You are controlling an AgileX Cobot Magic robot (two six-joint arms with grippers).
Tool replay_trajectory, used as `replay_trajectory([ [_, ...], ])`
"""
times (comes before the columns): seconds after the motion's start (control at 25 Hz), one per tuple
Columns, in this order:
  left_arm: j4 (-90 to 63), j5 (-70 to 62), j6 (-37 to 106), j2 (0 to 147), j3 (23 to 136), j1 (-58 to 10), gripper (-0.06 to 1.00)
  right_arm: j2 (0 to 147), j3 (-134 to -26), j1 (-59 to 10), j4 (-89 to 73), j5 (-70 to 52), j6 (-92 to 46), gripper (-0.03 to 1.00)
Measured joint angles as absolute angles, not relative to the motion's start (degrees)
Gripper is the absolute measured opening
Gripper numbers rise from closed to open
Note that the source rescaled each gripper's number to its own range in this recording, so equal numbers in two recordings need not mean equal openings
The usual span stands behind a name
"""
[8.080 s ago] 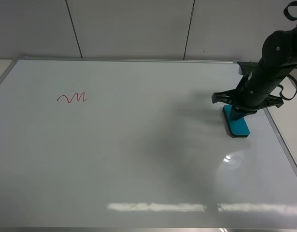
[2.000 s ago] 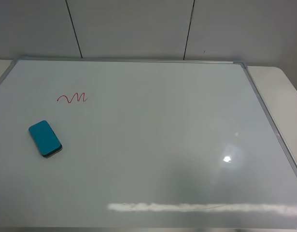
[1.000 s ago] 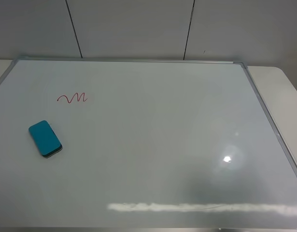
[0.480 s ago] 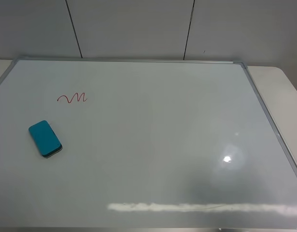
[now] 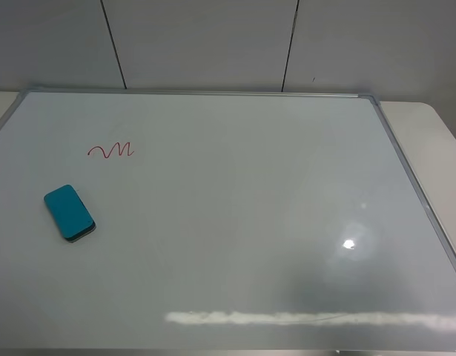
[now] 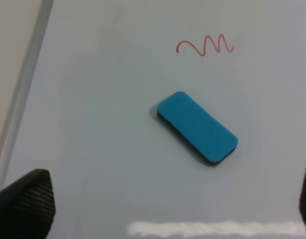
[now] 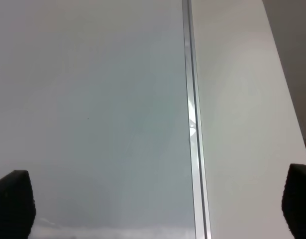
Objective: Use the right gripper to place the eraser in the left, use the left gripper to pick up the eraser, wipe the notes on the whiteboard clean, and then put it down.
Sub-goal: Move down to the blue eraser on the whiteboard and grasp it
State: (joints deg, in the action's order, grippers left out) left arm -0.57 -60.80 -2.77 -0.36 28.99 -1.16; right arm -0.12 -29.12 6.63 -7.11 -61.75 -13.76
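The teal-blue eraser (image 5: 69,213) lies flat on the whiteboard (image 5: 235,222) at its left side, a little below the red notes (image 5: 110,151). Neither arm shows in the exterior high view. In the left wrist view the eraser (image 6: 197,127) lies ahead of my left gripper (image 6: 167,204), apart from it, with the notes (image 6: 205,46) beyond. Only the left fingertips (image 6: 26,201) show, spread wide and empty. In the right wrist view my right gripper (image 7: 157,206) is open and empty, its fingertips (image 7: 12,201) wide apart over the whiteboard's right frame (image 7: 192,124).
A pale tabletop (image 5: 428,141) lies to the right of the whiteboard's frame and shows in the right wrist view (image 7: 247,124). A grey panelled wall (image 5: 213,44) stands behind the board. A bright light glare (image 5: 350,243) sits on the board's lower right.
Eight seconds ago my right gripper was at the eraser on the board's right side; now the eraser lies at the left and the arm is out of view. Nothing has moved over the last two seconds.
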Motion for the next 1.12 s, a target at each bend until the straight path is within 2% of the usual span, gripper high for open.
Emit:
replay_trajectory([
  [1.12,-0.6,-60.8,-2.8,-0.4,29.0,-1.2,1.0,-0.1,-29.1,6.6,-7.1,-61.7,-13.8,1.0],
])
